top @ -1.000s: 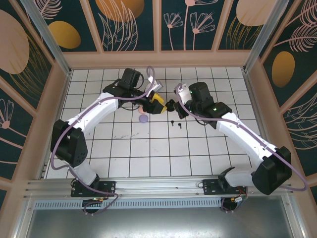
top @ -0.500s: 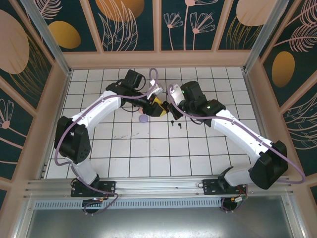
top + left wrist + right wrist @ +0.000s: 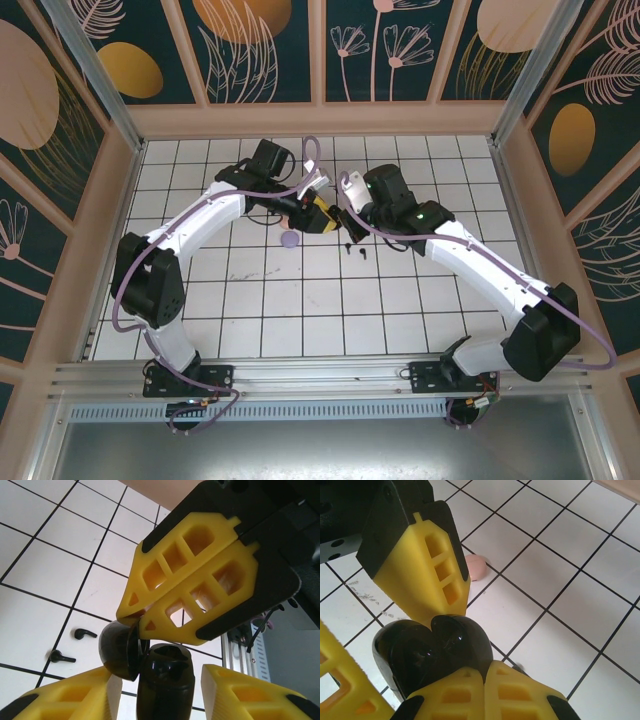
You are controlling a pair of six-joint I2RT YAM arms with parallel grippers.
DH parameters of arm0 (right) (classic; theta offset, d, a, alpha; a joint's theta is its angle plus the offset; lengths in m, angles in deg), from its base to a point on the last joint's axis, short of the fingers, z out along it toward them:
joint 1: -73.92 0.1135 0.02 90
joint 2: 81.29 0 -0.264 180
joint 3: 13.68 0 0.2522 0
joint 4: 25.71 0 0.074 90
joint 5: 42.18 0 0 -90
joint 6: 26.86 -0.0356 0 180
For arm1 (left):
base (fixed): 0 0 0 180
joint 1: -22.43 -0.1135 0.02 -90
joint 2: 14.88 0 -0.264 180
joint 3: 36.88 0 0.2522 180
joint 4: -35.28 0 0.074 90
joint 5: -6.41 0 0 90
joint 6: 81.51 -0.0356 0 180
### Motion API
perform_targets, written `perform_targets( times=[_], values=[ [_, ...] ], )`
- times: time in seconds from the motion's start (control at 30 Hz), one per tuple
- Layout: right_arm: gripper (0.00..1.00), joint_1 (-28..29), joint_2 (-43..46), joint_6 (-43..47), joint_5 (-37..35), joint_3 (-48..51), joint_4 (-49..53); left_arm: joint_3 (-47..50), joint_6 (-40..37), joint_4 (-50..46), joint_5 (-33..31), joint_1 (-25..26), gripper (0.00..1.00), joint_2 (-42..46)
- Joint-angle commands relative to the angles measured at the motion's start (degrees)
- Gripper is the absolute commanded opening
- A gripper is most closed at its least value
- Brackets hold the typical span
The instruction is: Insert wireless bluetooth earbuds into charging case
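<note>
case (black) between narrowed left gripper

White tiled tabletop, black grid lines, faint grey scuff marks on a tile left of centre. Wooden border along the far and side edges. Wall panels above it: dark teal, orange discs, pale leaf and flower line art. Aluminium posts at the far corners. Aluminium rail across the near edge, perforated grey strip just below.
</note>
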Motion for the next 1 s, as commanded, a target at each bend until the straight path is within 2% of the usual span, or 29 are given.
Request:
perform_targets(
  times=[0.0, 0.27, 0.37, 0.43, 0.53, 0.97],
  values=[
    [0.0, 0.48, -0.76, 0.17, -0.3, -2.41, 0.04, -0.79, -1.8, -1.47, 2.13, -0.43, 0.47, -0.48],
    [0.0, 0.43, -0.95, 0.08, -0.66, -2.59, -0.32, 0.21, -2.45, -1.83, 2.96, -0.43, 0.38, -0.19],
    [0.0, 0.48, -1.03, 0.0, -0.74, -2.59, -0.33, 0.5, -2.67, -1.95, 3.36, -0.43, 0.39, -0.11],
    [0.0, 0.48, -1.04, -0.09, -0.68, -2.68, -0.41, 0.79, -2.67, -1.97, 3.54, -0.43, 0.43, -0.13],
    [0.0, 0.47, -1.06, -0.18, -0.61, -2.69, -0.57, 1.09, -2.74, -1.8, 3.7, -0.43, 0.42, -0.13],
    [0.0, 0.47, -1.39, -0.75, -0.62, -3.1, -0.84, 3.33, 0.06, 2.9, 4.33, -0.43, 0.13, 0.27]
  ],
)
